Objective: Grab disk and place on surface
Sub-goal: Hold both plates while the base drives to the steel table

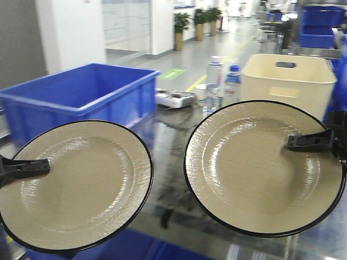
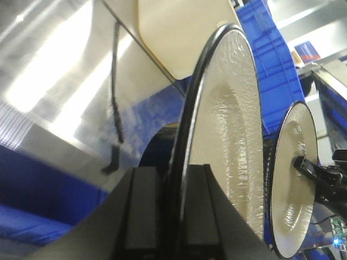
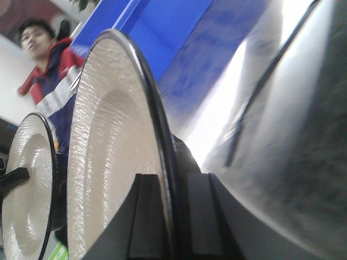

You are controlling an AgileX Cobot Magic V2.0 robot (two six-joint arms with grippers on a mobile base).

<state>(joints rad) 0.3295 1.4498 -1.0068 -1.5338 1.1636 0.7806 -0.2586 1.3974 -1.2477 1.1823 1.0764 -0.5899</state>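
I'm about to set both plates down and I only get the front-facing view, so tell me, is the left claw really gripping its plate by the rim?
Observer: Yes. The left wrist view shows the black rim of the left plate seated between the two fingers of the left claw.
Operator: And the right side?
Observer: Same there. In the right wrist view the right plate sits edge-on, its rim between the fingers of the right claw.
Operator: Anyone around?
Observer: The right wrist view shows a person in a red and navy jacket beyond the left plate. How close, I cannot tell.
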